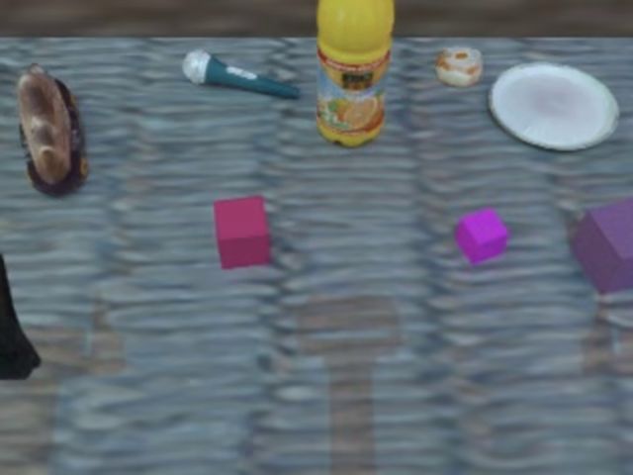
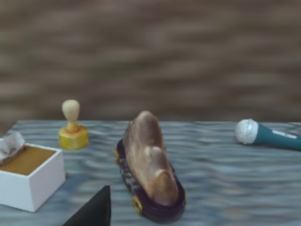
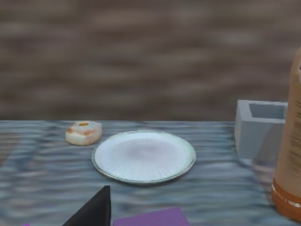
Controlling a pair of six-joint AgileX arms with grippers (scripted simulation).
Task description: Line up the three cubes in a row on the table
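Three cubes lie apart across the middle of the table (image 1: 356, 396). The crimson-pink cube (image 1: 241, 232) is left of centre and the small magenta cube (image 1: 482, 236) is right of centre. The large dull purple cube (image 1: 608, 244) sits at the right border, and its top (image 3: 150, 217) shows in the right wrist view. My left arm (image 1: 12, 341) is parked at the left edge; its one visible finger (image 2: 96, 212) has bare table beside it. My right arm is outside the top view; its visible finger (image 3: 96, 212) stands just beside the purple cube, holding nothing.
Along the far edge stand a bread loaf on a dark tray (image 1: 49, 129), a teal microphone (image 1: 237, 76), a juice bottle (image 1: 354, 74), a small bun (image 1: 459, 66) and a white plate (image 1: 554, 105). A white box (image 2: 28, 181), a yellow stamp (image 2: 73, 127) and a grey box (image 3: 258, 129) appear in the wrist views.
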